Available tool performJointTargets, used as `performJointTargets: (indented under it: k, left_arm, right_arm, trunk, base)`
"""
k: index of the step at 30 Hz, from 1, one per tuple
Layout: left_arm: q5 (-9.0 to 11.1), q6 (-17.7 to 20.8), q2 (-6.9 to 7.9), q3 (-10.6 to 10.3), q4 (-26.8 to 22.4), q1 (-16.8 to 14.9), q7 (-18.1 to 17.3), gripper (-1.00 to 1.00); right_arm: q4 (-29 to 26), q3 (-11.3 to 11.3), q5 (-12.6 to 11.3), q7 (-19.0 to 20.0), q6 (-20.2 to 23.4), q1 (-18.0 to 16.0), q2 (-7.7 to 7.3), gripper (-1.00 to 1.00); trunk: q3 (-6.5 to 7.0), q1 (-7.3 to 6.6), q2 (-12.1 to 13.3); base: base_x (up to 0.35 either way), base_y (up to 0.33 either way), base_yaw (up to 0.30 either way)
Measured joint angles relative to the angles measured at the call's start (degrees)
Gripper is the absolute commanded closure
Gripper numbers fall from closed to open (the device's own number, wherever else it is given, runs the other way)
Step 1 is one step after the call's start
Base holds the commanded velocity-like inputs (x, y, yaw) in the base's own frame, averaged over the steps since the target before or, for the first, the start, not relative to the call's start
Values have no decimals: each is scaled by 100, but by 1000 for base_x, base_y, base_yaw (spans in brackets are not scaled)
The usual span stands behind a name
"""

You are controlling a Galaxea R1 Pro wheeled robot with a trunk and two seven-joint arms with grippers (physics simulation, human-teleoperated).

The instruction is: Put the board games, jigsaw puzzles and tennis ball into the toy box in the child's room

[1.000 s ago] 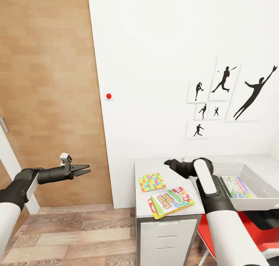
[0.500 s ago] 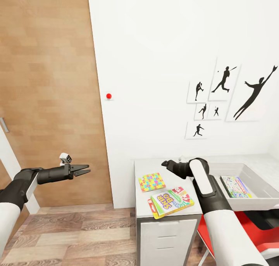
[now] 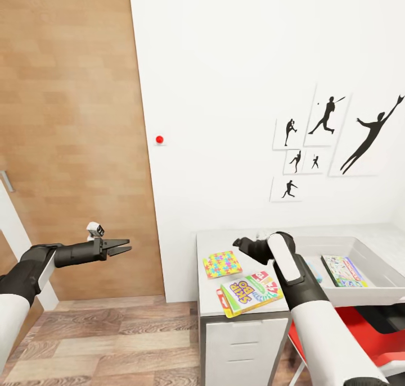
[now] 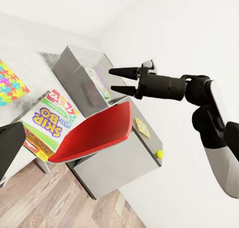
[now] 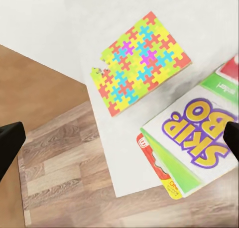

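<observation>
Head view: our right gripper [image 3: 241, 243] hovers above the table [image 3: 211, 243] near its left end, jaw state unclear here; our left gripper [image 3: 120, 245], fingers wide open and empty, hangs well off the table.

Left wrist view: the toy box [image 4: 74, 76] sits beyond the yellow-green board game [image 4: 47, 119].

Right wrist view: wide-open fingertips [image 5: 10, 143] straddle the jigsaw puzzle [image 5: 140, 61] near the table's corner; we judge a clumsy descent could nudge it off.

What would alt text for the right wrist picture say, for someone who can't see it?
Looking down on a pale table corner: a colourful jigsaw puzzle lies flat beside a yellow-green "Skip-Bo" board game, which partly covers a red box at the table's edge. Wood-plank floor shows below, and the dark fingertips of the open right gripper frame the scene at either side.
</observation>
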Motion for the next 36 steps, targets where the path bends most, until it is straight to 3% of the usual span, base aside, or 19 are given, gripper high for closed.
performJointTargets:
  k: [11, 16, 26, 36]
  left_arm:
    - [1, 8, 0, -4, 1, 0, 14, -100]
    - [0, 8, 0, -4, 1, 0, 21, -100]
    - [-9, 15, -5, -10, 1, -1, 23, -100]
    - [-10, 16, -4, -21, 3, -2, 30, -100]
  right_arm:
    - [1685, 5, -1, -738, -423, -1048, 118, -100]
    - [2260, 1, -1, -863, -623, -1341, 167, -100]
    - [2493, 43, -2, -892, -934, -1440, 178, -100]
    - [2521, 153, -5, -892, -1251, -1442, 138, -100]
  trunk:
    - [0, 0, 0]
    - [0, 0, 0]
    - [0, 0, 0]
    - [-18, 0, 0]
  base:
    - [0, 2, 0]
    - [0, 0, 0]
    - [0, 61, -19]
    - [0, 118, -192]
